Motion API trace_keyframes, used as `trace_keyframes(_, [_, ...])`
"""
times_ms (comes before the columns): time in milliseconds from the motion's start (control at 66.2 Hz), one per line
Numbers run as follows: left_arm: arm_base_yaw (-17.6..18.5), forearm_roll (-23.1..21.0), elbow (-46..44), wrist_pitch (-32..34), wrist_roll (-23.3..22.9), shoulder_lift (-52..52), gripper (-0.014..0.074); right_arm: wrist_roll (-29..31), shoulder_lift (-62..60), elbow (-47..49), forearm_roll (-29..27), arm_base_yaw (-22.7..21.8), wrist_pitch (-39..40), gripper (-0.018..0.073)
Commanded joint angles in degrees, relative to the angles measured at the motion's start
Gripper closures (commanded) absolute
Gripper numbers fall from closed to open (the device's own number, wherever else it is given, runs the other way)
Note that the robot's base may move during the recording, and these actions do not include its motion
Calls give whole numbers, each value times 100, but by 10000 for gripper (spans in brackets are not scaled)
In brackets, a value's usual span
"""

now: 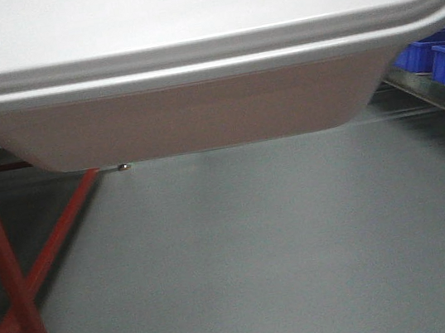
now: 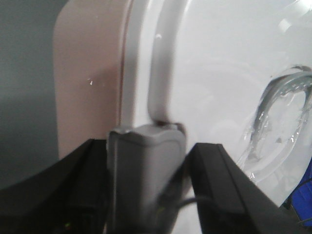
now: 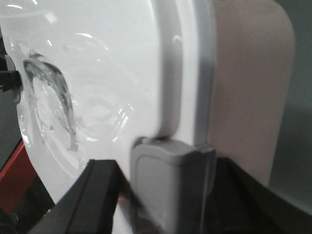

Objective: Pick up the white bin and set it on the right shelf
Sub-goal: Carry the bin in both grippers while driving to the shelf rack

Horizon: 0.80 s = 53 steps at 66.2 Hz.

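Both grippers, left gripper (image 2: 146, 195) and right gripper (image 3: 165, 195), clamp the white bin (image 1: 198, 111) by its latches (airborne, apparently); shelving remains.

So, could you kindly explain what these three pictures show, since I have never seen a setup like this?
This is a two-armed robot on a mobile base. The front camera looks out under the white bin, which is lifted above the grey floor. A red-framed table stands on the left and blue bins on the right. The other two pictures come from cameras on the wrists. The left gripper and the right gripper each clamp a grey latch on the bin's rim, so both arms carry the bin together.
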<state>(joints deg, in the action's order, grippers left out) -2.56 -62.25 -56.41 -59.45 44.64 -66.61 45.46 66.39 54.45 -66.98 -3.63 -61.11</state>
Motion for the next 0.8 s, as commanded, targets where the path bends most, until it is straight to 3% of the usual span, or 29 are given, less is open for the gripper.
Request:
trace_keyframes(0, [169,-884,-156,-330,32,126,420,82,-200,213,-1363,165,-1141,241])
trace_keyframes(785, [169,-884,-156,-330,32,126,420,82,-200,213,-1363,165,-1141,241])
